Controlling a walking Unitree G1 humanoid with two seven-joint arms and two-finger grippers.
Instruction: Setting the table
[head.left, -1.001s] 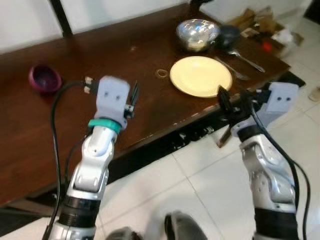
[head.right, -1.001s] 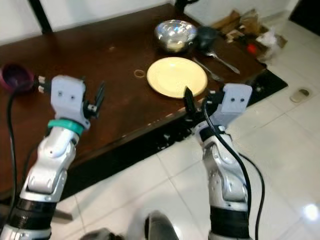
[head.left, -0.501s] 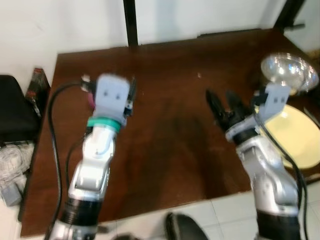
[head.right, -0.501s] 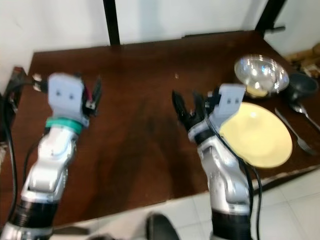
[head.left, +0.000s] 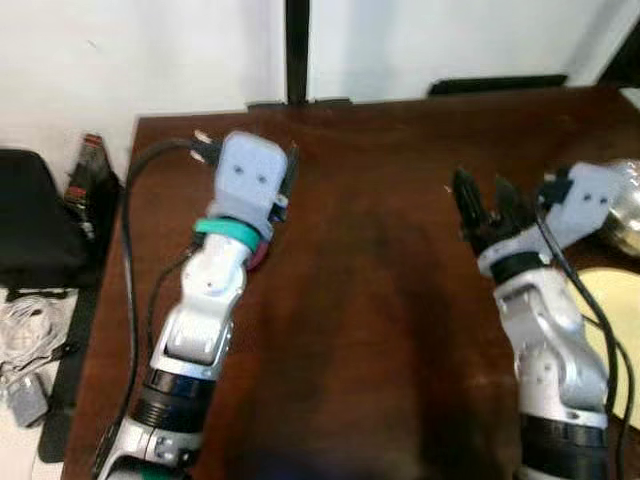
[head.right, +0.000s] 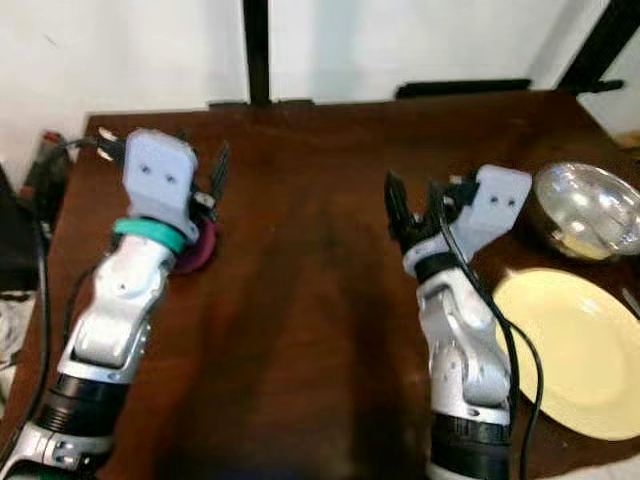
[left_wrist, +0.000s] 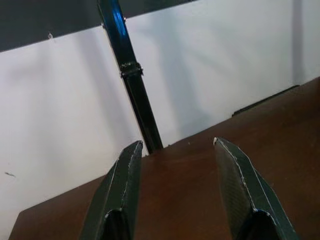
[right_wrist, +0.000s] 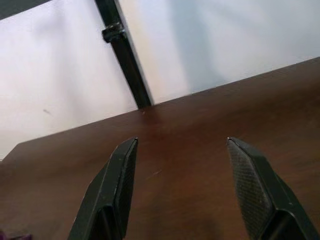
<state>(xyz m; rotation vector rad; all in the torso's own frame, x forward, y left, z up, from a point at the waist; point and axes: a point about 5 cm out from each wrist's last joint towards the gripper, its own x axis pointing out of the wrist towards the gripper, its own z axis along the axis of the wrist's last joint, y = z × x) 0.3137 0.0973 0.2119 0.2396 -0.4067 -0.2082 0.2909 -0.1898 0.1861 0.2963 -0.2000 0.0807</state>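
Note:
A dark brown table lies before me. A yellow plate rests near its right end, with a steel bowl just behind it. A small purple bowl sits at the left, half hidden under my left wrist. My left gripper is raised above that bowl and open, holding nothing. Over the middle of the table my right gripper is also lifted and open, its fingers spread wide and empty; it stands left of the plate and the steel bowl.
A white wall and a black post stand behind the table. A flat black bar shows at the far edge. On the floor to the left are a black bag and white cables.
The camera has kept turning, so plate and steel bowl slid toward the picture's right edge. The purple bowl now shows under my left wrist. Both grippers stay raised and open.

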